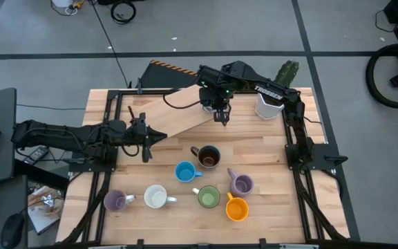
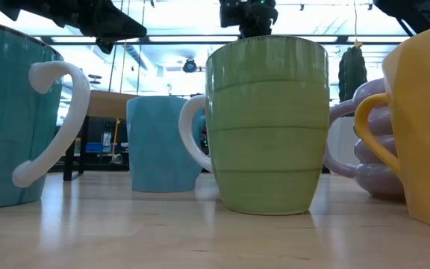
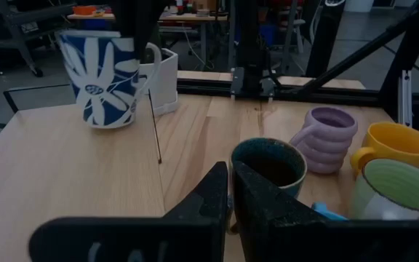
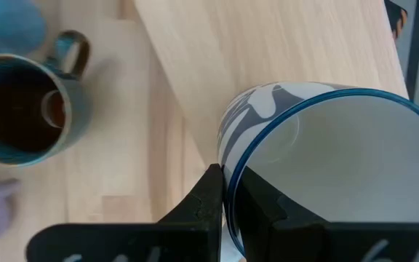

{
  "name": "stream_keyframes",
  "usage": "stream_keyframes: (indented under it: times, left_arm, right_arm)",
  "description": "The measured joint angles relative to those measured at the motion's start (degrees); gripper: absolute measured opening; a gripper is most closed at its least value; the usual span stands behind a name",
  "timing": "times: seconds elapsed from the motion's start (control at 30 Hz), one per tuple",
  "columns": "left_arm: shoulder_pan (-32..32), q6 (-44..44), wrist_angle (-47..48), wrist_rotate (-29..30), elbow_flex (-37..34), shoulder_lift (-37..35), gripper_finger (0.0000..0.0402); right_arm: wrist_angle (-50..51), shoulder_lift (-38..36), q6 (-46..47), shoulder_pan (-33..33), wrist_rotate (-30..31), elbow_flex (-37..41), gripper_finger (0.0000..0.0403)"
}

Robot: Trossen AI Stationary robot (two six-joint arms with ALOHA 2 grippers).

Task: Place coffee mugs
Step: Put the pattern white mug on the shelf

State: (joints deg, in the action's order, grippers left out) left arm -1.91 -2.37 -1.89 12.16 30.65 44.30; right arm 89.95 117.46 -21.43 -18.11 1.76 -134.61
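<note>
Wooden table (image 1: 268, 149) w/ sloped board (image 1: 178, 114), right pincer (image 4: 228, 211) clamped on blue-white mug (image 4: 326, 167) (rim), left pincer (image 3: 230, 196) closed, empty

Green mug (image 2: 267, 123) front-centre, blue mug (image 2: 163, 142) behind, orange mug (image 2: 416, 119) at right (cropped).

A pale wooden table (image 1: 268, 149) carries seven mugs (image 1: 207, 196) toward six o'clock and a loose board (image 1: 175, 114) at eleven.
</note>
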Motion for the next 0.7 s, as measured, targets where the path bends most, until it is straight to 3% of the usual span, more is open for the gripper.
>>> stream_keyframes:
  times: [0.7]
  left_arm:
    - [0.0, 0.2, -1.1, 0.0, 0.0, 0.3, 0.0027]
  right_arm:
    - [-0.1, 0.5, -1.9, -0.7, 0.3, 0.0, 0.0036]
